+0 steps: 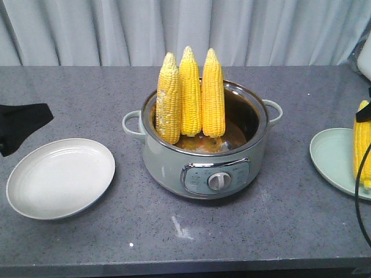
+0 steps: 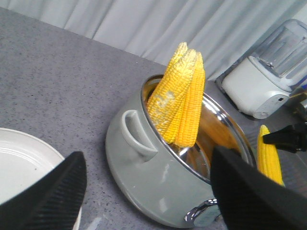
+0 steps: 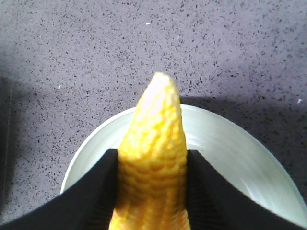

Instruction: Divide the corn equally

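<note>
Three cobs of corn point(image 1: 190, 92) stand upright, tips up, in a grey-green electric pot point(image 1: 206, 168) at the table's middle. A fourth corn cob point(image 3: 153, 129) is clamped between the fingers of my right gripper point(image 3: 152, 165), its tip over a pale green plate point(image 3: 230, 143) at the right edge point(image 1: 330, 153). My left gripper point(image 2: 146, 165) is open and holds nothing. It hovers left of the pot, by an empty white plate point(image 1: 61, 178).
A white blender point(image 2: 268, 81) stands at the far right behind the pot. A grey curtain hangs along the table's back edge. A black cable point(image 1: 360, 191) hangs down over the right plate. The pot has a chrome dial point(image 1: 217, 180) on its front.
</note>
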Available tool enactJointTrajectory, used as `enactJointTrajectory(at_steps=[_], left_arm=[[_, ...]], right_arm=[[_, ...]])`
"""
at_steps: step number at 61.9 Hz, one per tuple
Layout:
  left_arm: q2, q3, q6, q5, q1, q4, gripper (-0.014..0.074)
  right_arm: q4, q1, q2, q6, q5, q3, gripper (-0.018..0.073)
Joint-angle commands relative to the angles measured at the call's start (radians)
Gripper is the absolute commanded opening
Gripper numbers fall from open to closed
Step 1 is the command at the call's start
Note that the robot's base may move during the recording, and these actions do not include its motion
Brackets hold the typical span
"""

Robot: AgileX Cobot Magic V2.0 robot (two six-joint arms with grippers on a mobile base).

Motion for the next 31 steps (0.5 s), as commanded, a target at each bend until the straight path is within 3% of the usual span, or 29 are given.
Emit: enactJointTrajectory(at_steps=[1, 8, 13, 31], left_arm=[[0.031, -0.045, 0.111, 0.035, -0.005, -0.152, 0.0513], [0.108, -0.115, 0.181, 0.119, -0.005, -0.199, 0.0513], [0.169, -0.202, 0.183, 0.157, -0.005, -0.196, 0.0513], [0.416, -0.543, 0.191, 0.236, -0.005, -0.08, 0.0514]], right_arm=[[0.036, -0.007, -0.051, 0.02, 0.057, -0.026, 0.0369], [0.038, -0.007, -0.051, 0.042, 0.057, -0.026, 0.0519], [0.056, -0.007, -0.051, 0.061, 0.057, -0.026, 0.058], [0.125, -0.007, -0.126, 0.061, 0.057, -0.026, 0.0566]])
